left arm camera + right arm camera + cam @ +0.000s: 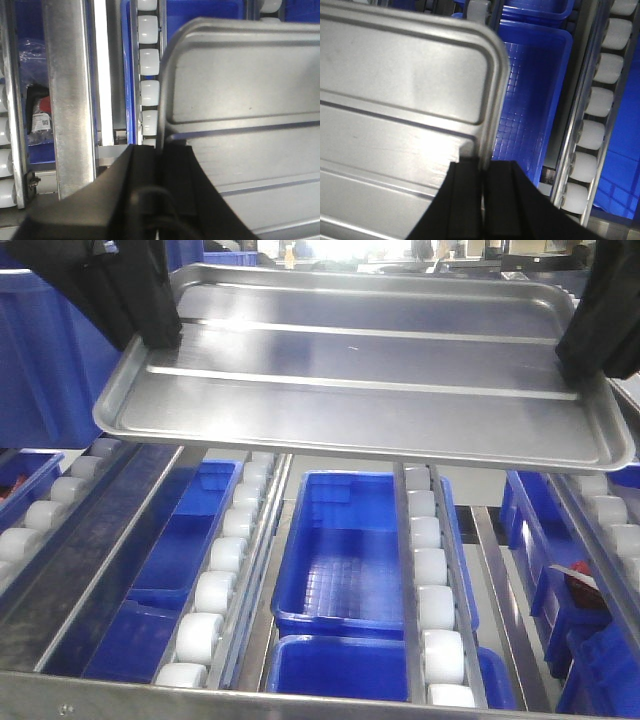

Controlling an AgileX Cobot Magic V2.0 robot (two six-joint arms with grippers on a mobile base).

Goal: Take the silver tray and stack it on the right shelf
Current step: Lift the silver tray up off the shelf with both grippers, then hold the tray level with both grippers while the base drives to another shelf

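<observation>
The silver tray [370, 370] hangs level in the air, its two long ridges running across its floor. My left gripper [150, 335] is shut on the tray's left rim and my right gripper [590, 350] on its right rim. In the left wrist view the black jaws of the left gripper [160, 150] pinch the rim of the tray [240, 100]. In the right wrist view the right gripper [484, 165] clamps the rim edge of the tray [395, 90]. Below the tray lies the right shelf [100, 695], its rails lined with white rollers [430, 570].
Blue bins [350, 550] sit under the roller rails. A tall blue crate [40, 350] stands at the upper left. A red and black item [580, 580] lies in a bin at the right. A bagged part [40, 115] shows beneath the left rails.
</observation>
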